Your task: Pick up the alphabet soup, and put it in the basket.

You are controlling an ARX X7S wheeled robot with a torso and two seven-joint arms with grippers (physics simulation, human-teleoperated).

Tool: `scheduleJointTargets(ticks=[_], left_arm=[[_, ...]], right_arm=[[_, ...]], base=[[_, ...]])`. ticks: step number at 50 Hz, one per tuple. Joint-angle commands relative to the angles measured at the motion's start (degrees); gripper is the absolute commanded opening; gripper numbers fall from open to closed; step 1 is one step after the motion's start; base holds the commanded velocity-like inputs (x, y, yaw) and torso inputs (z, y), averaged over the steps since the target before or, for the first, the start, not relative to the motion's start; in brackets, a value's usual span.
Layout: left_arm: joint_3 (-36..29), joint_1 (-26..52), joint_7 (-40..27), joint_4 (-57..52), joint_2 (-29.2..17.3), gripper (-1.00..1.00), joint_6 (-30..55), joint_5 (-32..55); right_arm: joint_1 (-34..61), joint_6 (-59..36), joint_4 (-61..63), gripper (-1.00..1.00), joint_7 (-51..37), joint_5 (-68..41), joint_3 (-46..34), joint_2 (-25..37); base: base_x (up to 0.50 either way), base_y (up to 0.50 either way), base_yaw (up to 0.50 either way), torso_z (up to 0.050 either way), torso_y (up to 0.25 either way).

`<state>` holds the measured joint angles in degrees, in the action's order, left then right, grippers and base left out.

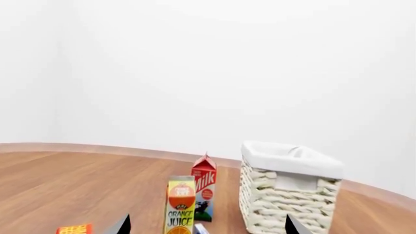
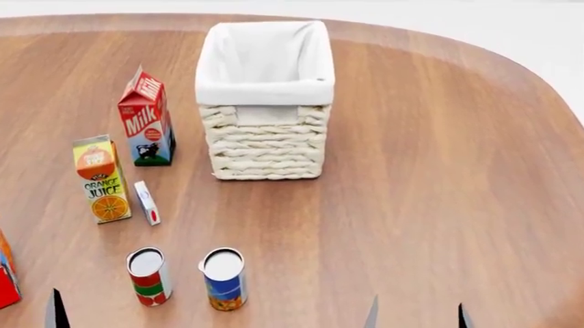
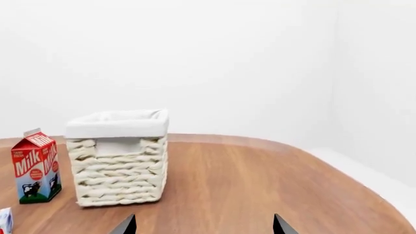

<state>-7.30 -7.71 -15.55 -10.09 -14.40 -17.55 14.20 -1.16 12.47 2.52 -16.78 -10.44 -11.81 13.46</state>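
Head view, left to right — the left gripper (image 1: 208, 228) is being held spread and empty, its dark tips being seen wide apart in its wrist view. A carton lettered "ORANGE JUICE" (image 2: 102, 179) and a red carton lettered "Milk" (image 2: 146, 126) are being shown upright, a small white box (image 2: 146, 202) lying between them and the cans. Two cans are being shown near the front edge, their labels too small to be read; the blue-and-yellow can (image 2: 224, 278), right of the red-and-green can (image 2: 149, 275), is being taken as the alphabet soup. It is being judged rigid, fairly heavy and smooth-walled — best clasped across mid-height. The basket (image 2: 264, 143) is being shown well behind it. The right gripper (image 3: 204, 226) is likewise being held open, nothing being gripped.
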Motion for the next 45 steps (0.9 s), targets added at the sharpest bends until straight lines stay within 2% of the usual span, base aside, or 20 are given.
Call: scheduleJointTargets(ticks=[1, 45], left_arm=[[-0.27, 0.45, -0.01, 0.89, -0.12, 1.0, -0.5, 0.05], [-1.2, 0.15, -1.13, 0.5, -0.85, 1.0, -0.83, 0.0]], right_arm=[[0.31, 0.05, -0.48, 1.0, -0.8, 0.57, -0.24, 0.06], [0.49, 0.64, -0.91, 1.0, -0.68, 0.36, -2.28, 1.02]], base=[[0.14, 0.07, 0.0, 0.0, 0.0], [0.15, 0.01, 0.0, 0.0, 0.0]])
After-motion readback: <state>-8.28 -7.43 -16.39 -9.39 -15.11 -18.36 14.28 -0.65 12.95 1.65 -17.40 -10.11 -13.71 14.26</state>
